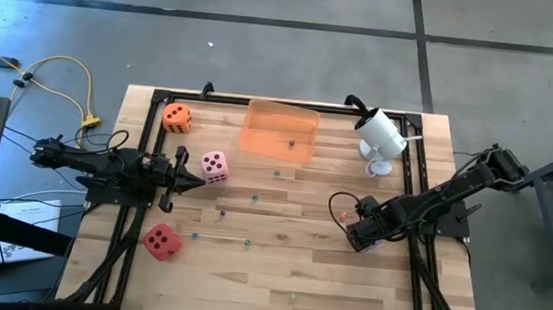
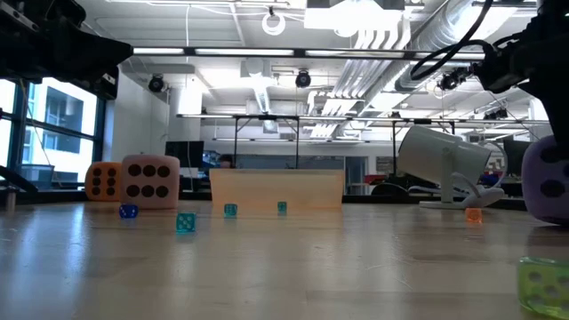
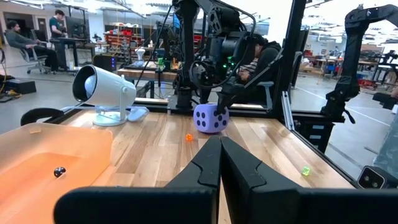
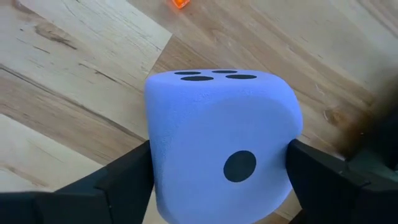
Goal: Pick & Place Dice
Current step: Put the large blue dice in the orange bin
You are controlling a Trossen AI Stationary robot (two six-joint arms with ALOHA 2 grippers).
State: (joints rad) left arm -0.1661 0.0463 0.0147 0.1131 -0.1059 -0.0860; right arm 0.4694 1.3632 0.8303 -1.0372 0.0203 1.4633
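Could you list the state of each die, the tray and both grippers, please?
purple die: on table, between right gripper fingers
pink die: loose on table
orange die: loose on table
red die: loose on table
orange tray: no foam die inside
left gripper: shut, empty

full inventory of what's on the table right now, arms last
purple die: 1, purple with dark pips, right side of table, between the right gripper's fingers
pink die: 1, pink, left of centre, just ahead of the left gripper
orange die: 1, orange, far left corner
red die: 1, red, near left
tray: 1, translucent orange, far centre, one small dark die inside
small dice: several, blue, teal, green, orange, scattered over the table
white lamp: 1, white, on a stand, far right
table: 1, light wood, black frame
people: a few, seated in the room beyond, left wrist view
left gripper: shut, empty, left side beside the pink die
right gripper: fingers touching both sides of the purple die
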